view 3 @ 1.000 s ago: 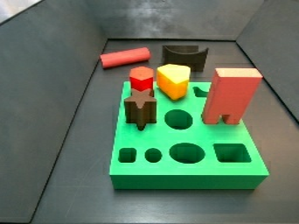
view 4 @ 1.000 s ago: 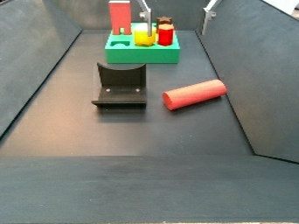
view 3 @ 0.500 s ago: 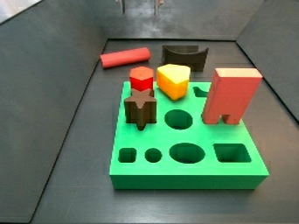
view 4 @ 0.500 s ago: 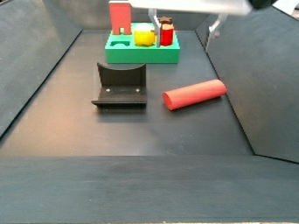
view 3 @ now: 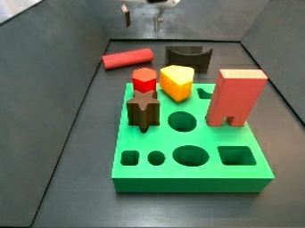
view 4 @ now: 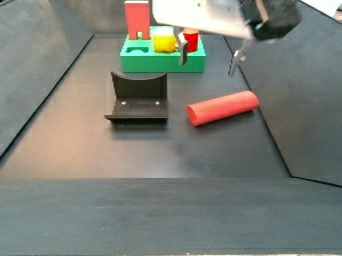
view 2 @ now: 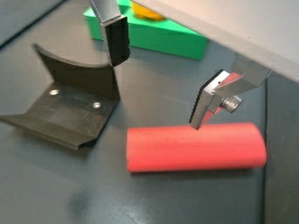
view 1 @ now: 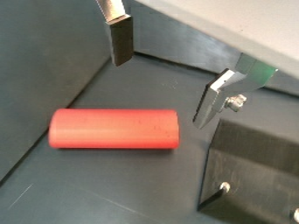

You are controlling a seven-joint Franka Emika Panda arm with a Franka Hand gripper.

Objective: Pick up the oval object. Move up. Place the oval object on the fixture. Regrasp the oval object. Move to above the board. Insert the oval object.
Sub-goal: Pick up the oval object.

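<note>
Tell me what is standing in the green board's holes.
In the green board: a red peg, yellow block, brown star peg and pink block. Their lower ends are hidden. The open tool hovers above the red rod.

Probably lab: grey-walled test bin (view 4: 54,110)

My gripper (view 2: 163,79) has two flat silver fingers (view 1: 216,94) tipped with dark pads (view 2: 115,44); a small screw fastens one plate. In a side view I see its white housing with a black section (view 4: 221,18).
</note>
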